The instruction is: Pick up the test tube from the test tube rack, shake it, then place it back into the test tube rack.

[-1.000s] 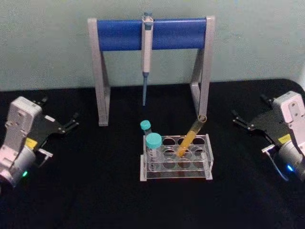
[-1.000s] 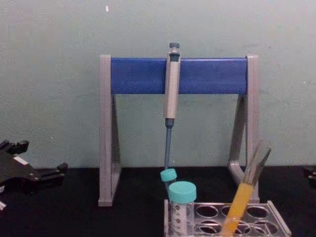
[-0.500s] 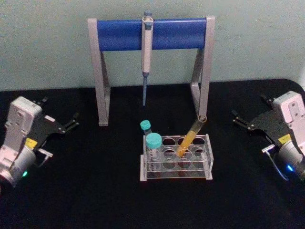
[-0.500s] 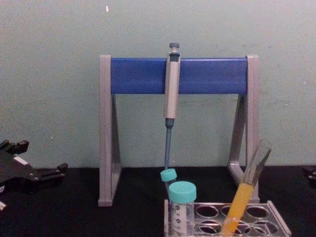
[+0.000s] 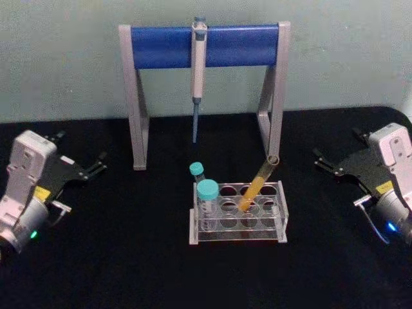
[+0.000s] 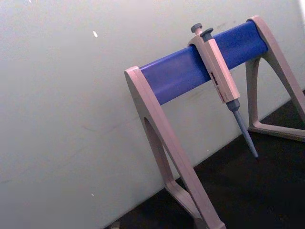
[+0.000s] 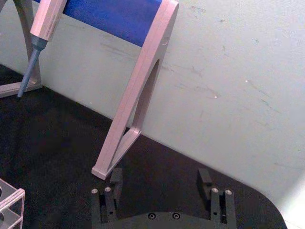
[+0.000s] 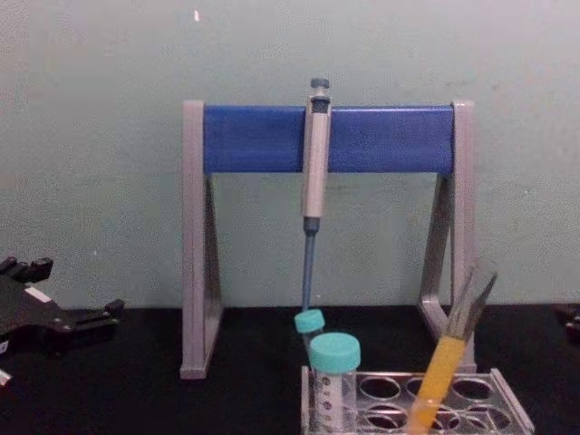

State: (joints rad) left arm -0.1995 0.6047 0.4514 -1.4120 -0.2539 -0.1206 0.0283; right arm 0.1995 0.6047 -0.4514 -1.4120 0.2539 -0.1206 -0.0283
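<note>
Bench stock: tube racked, both arms out wide

Test tube (image 5: 257, 185): we log it seated in the test tube rack (image 5: 270, 226), mouth leaning toward 1 o'clock, yellow-orange liquid in its lower part.
Left gripper (image 5: 80, 148): well apart at the rack's 9 o'clock, fingers spread, empty.
Right gripper (image 5: 338, 145): well apart at 3 o'clock, fingers spread, empty.
Wide teal-capped tube (image 5: 207, 193), small teal-capped tube (image 5: 197, 169): rack's 9 o'clock end.
Pipette stand (image 5: 161, 46): 12 o'clock, pipette (image 5: 198, 58) hanging.
</note>
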